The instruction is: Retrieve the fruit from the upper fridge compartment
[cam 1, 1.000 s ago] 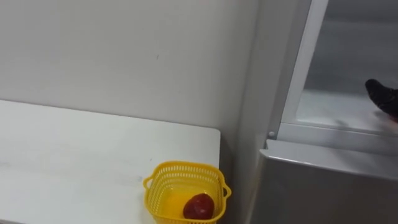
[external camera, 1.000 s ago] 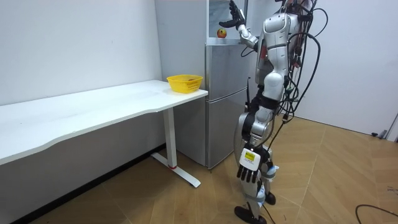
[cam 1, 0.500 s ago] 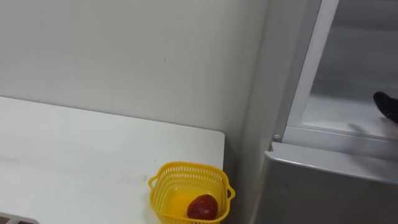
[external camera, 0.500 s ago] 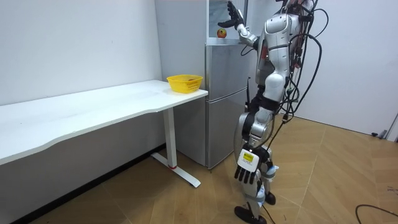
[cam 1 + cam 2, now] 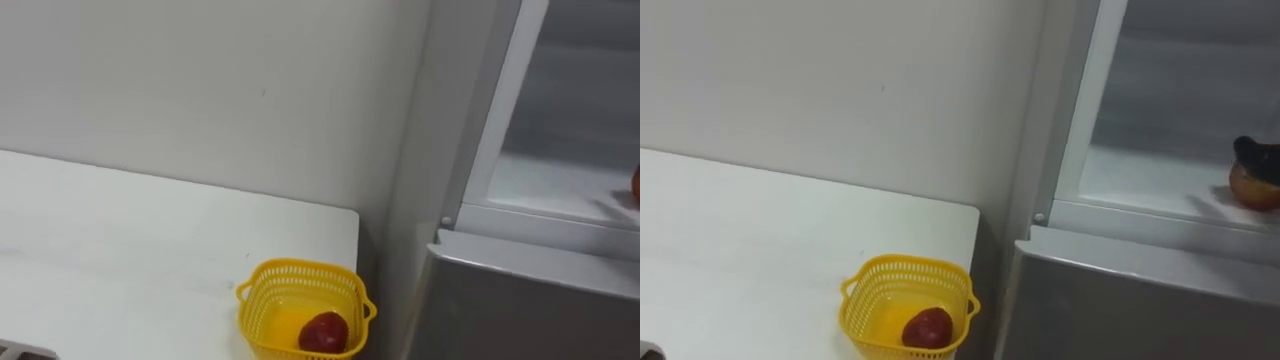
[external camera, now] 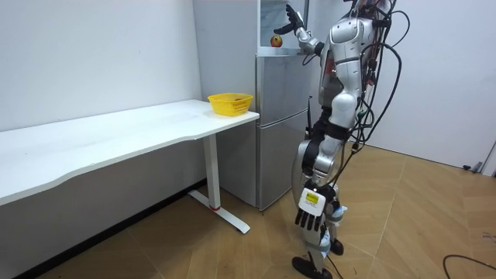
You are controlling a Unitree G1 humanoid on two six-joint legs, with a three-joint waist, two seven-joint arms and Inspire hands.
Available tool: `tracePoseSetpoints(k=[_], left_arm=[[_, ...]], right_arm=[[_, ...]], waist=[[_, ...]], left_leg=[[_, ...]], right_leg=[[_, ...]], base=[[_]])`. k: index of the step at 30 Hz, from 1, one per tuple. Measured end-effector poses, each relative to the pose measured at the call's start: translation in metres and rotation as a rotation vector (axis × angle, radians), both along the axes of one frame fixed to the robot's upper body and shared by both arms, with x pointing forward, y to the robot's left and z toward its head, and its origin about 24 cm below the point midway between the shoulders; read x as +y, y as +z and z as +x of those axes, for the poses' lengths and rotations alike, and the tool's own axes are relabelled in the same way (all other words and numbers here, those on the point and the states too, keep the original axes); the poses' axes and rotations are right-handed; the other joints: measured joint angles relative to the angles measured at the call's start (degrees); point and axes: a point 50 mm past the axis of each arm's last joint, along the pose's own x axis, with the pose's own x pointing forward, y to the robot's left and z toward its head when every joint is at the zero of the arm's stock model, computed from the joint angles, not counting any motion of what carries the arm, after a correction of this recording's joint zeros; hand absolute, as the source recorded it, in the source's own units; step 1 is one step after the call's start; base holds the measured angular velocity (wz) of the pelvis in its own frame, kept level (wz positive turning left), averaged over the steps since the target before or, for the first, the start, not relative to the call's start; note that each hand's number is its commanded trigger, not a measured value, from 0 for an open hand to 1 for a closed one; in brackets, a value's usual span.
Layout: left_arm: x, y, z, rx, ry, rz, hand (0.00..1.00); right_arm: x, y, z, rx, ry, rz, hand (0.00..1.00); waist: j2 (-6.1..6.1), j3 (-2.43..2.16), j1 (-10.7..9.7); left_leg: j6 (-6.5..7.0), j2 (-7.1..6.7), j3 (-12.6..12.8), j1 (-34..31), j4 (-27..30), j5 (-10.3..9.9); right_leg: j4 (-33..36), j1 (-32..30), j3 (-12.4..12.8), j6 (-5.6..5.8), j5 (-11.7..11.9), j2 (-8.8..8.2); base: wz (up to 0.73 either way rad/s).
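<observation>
Robot stands upright on wood floor (image 6: 403, 217), close in front of fridge (image 6: 280, 132), facing it. Worktop (image 5: 120, 250) runs off to its left along the wall (image 5: 200, 90)

Upper fridge compartment is open: pale shelf (image 5: 1140, 175) visible thru the frame, lower door (image 5: 1120, 300) closed below it

Task obj = orange-red fruit (image 5: 1252, 188). Sits on the shelf, nr its front edge, twd right side of the eye views. Room view: same fruit shows as a small red spot in the upper opening

R robot hand (image 6: 292, 19): arm raised to upper compartment, fingers spread, not closed round the fruit. Room view puts it above + just beside the fruit. Right eye view: a dark part of the hand lies over the fruit's top. Contact y/n: cannot tell

L robot hand (image 6: 310, 219): hangs low beside the leg, fingers relaxed + pointing down

Worktop is white. Yellow basket (image 5: 300, 267) stands at the corner nearest the fridge, close to the edge. Basket = perforated plastic w/ small side handles. Inside it: dark red fruit (image 5: 322, 332), resting on the bottom, twd the side nearer the fridge

Basket and orange-red fruit are well apart, w/ the fridge's side wall between them
</observation>
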Motion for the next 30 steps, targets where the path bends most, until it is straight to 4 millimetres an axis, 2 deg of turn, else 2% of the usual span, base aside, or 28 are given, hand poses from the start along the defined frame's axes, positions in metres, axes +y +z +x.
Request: tracePoseSetpoints(k=[7,16,18,25,26,27,28,29,30], left_arm=[[0.001,0.000,-0.002,0.018,0.007,-0.002,0.00],[0.004,0.002,0.000,0.024,0.006,0.005,0.00],[0.004,0.002,0.000,0.025,0.006,0.004,0.00],[0.006,0.003,-0.004,0.046,0.012,0.008,0.00],[0.006,0.003,-0.004,0.049,0.012,0.009,0.00],[0.008,0.003,-0.004,0.049,0.014,0.012,0.00],[0.008,0.003,-0.004,0.047,0.017,0.013,0.00],[0.009,0.004,-0.004,0.046,0.028,0.015,0.00],[0.009,0.004,-0.005,0.047,0.031,0.013,0.00]], right_arm=[[-0.003,-0.007,0.002,0.069,0.017,0.023,0.00],[-0.009,-0.033,0.009,0.256,0.067,0.058,0.00],[-0.011,-0.038,0.009,0.288,0.071,0.075,0.00],[-0.013,-0.046,0.011,0.321,0.118,0.140,0.00],[-0.014,-0.049,0.011,0.333,0.127,0.157,0.04],[-0.016,-0.052,0.011,0.342,0.137,0.185,0.51],[-0.017,-0.053,0.011,0.347,0.141,0.195,0.64],[-0.018,-0.055,0.012,0.353,0.151,0.218,0.85],[-0.019,-0.056,0.011,0.360,0.159,0.231,1.00]], waist=[[-0.18,0.04,-0.1],[0.02,-0.05,0.0],[0.20,-0.21,0.1],[0.46,-0.23,0.1],[0.66,-0.09,0.1],[0.71,-0.08,0.1],[0.68,-0.07,0.1],[0.68,-0.04,0.1],[0.73,-0.05,0.1]], left_leg=[[-0.01,0.00,0.0,-0.5,0.1,0.0],[-0.01,-0.01,0.0,-0.6,0.2,0.0],[-0.01,-0.01,0.1,-0.5,0.1,0.0],[-0.01,0.04,0.2,0.1,0.1,0.0],[-0.01,0.03,0.1,0.3,0.1,0.0],[-0.02,0.04,0.1,0.4,0.0,0.0],[-0.02,0.05,0.1,0.4,0.0,0.0],[-0.03,0.04,0.1,0.3,-0.1,0.0],[-0.03,0.02,0.0,0.3,-0.1,0.0]], right_leg=[[0.1,-0.4,0.0,-0.01,0.0,-0.01],[0.1,-0.3,0.0,-0.01,0.0,-0.01],[0.1,-0.3,0.1,-0.01,0.0,-0.01],[0.1,0.2,0.2,-0.01,0.0,0.05],[0.1,0.5,0.1,-0.01,0.0,0.04],[0.1,0.6,0.2,-0.01,0.0,0.04],[0.1,0.6,0.2,-0.01,0.0,0.04],[0.1,0.6,0.2,-0.01,0.0,0.04],[0.1,0.6,0.1,-0.02,0.0,0.03]], base=[[0.00],[0.00],[0.00],[0.00],[0.00],[0.00],[0.00],[0.00],[0.00]])
